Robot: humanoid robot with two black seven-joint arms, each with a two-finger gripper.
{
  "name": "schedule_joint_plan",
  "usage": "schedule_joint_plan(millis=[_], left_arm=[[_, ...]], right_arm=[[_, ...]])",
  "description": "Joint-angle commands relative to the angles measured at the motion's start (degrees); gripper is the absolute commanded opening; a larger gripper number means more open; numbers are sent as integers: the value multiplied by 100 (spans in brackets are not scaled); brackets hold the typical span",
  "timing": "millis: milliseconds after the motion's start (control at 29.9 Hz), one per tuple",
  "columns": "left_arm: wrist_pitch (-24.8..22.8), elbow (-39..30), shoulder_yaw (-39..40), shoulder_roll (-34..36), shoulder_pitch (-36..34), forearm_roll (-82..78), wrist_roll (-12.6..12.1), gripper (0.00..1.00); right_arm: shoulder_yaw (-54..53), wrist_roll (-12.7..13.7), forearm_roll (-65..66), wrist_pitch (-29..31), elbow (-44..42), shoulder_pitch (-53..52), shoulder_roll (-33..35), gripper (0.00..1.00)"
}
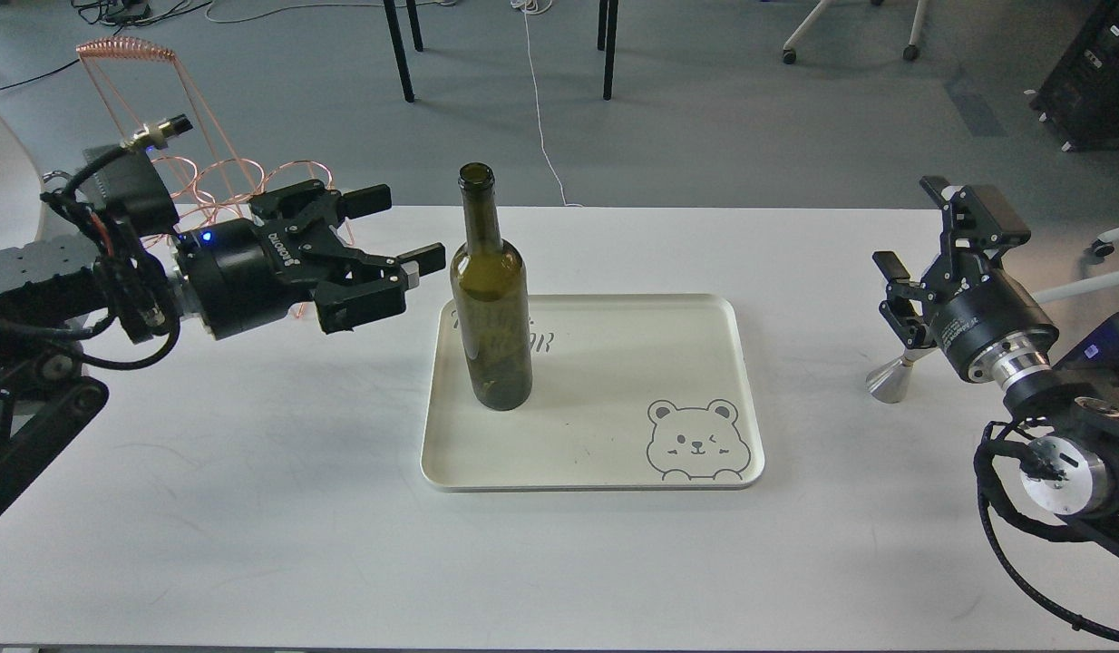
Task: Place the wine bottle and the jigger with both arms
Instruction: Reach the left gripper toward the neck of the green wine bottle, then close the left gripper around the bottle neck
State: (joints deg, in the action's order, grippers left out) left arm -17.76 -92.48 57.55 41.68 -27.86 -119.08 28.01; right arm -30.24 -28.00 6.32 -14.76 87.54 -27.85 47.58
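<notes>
Wine bottle (492, 299), dark olive-green and without a label, stands upright on the left part of a cream tray (614, 472) that lies in the middle of the white bench (251, 508); a bear face is printed at the tray's near right corner (695, 440). The left pincer (398, 240) hangs just left of the bottle at shoulder height, its two fingers spread apart and holding nothing, clear of the glass. Behind that arm stands a copper-coloured wire rack (206, 172). Well to the right of the tray, the jigger (893, 376) stands upright with its wide silver cone on the bench, its upper end hidden under the right pincer (904, 304). Those fingers do not clamp the jigger.
</notes>
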Motion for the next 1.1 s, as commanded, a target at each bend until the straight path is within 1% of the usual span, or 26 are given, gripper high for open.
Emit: schedule_joint_plan(millis=[0, 234, 435, 535, 602, 635, 669, 702, 736, 836, 869, 936, 1003, 1070], left_arm=[[-8, 273, -278, -159, -315, -37, -1, 98], [-8, 590, -516, -476, -571, -28, -1, 98], [0, 977, -850, -897, -1019, 16, -1, 98], [0, 1135, -938, -1065, -1168, 7, -1, 95], [9, 1188, -1008, -1109, -1186, 42, -1, 91], [18, 1197, -1043, -1118, -1195, 42, -1, 86], [18, 1197, -1078, -1118, -1195, 42, -1, 77], [18, 1197, -1087, -1118, -1204, 42, -1, 69], [18, 1197, -1088, -1118, -1195, 34, -1, 58], [27, 1197, -1088, -1118, -1195, -2, -1, 31], [35, 1197, -1088, -1118, -1195, -2, -1, 26], [53, 1197, -1088, -1118, -1204, 7, -1, 20], [53, 1197, -1088, -1118, -1213, 16, -1, 10], [114, 1197, -1088, -1100, -1230, 33, -1, 9]], right_arm=[[-8, 0, 0, 0, 8, 7, 6, 95], [-8, 0, 0, 0, 17, 7, 15, 95], [1, 0, 9, 0, 9, 7, 41, 95], [1, 0, 9, 0, 9, 16, 50, 95], [1, 0, 1, 0, 8, 16, 58, 95], [1, 0, 0, 0, 9, 33, 59, 95], [-8, 0, 0, 0, 9, 60, 59, 95], [-8, 0, 0, 0, 9, 60, 59, 95], [-8, 0, 9, 0, 17, 60, 59, 95], [-8, 0, 9, 0, 9, 78, 59, 95], [1, 0, 9, 0, 9, 78, 59, 95], [1, 0, 9, 0, 9, 78, 59, 95], [1, 0, 9, 0, 9, 78, 59, 95], [1, 0, 9, 0, 17, 86, 59, 95]])
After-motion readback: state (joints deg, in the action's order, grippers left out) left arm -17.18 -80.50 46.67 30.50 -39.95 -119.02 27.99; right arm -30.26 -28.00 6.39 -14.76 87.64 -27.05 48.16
